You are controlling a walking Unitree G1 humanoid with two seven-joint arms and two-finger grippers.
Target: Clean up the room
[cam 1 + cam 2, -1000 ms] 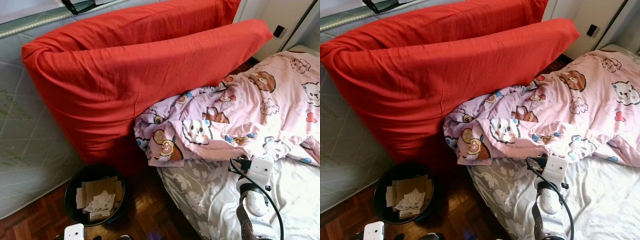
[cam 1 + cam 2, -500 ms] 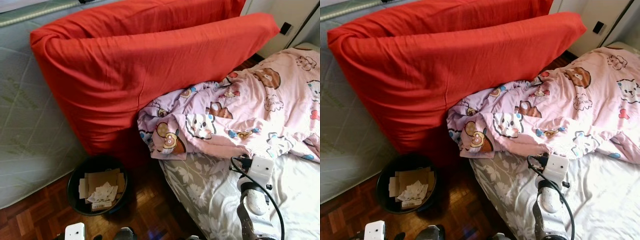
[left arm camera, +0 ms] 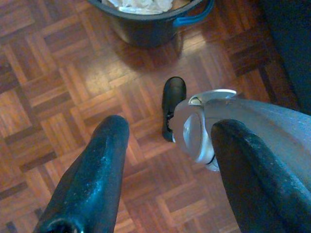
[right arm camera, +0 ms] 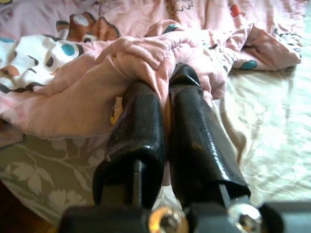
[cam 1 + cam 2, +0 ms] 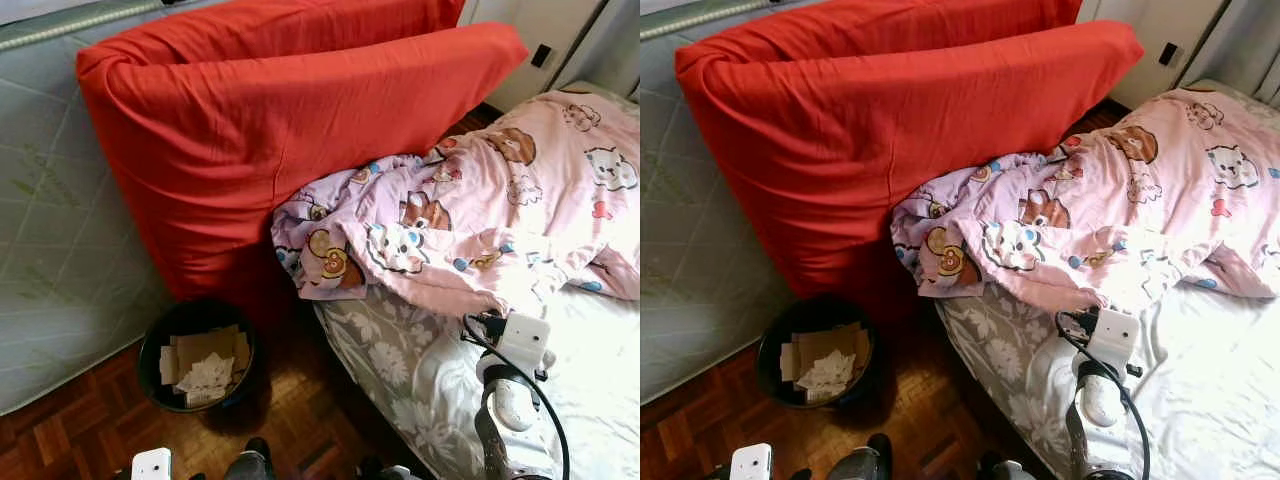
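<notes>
Pink cartoon blanket [image 5: 480,215] lies rumpled on the bed [image 5: 590,400]; the right end effector [image 4: 165,97], arm stretched forward, pinches its edge. The left end effector [image 3: 165,155] hangs spread wide over the parquet floor [image 3: 58,97].

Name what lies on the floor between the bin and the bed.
Bare parquet floor, dark with shadow, lies between the bin and the bed, in the eye views.

no readable text, labels, brands or numbers anywhere
</notes>
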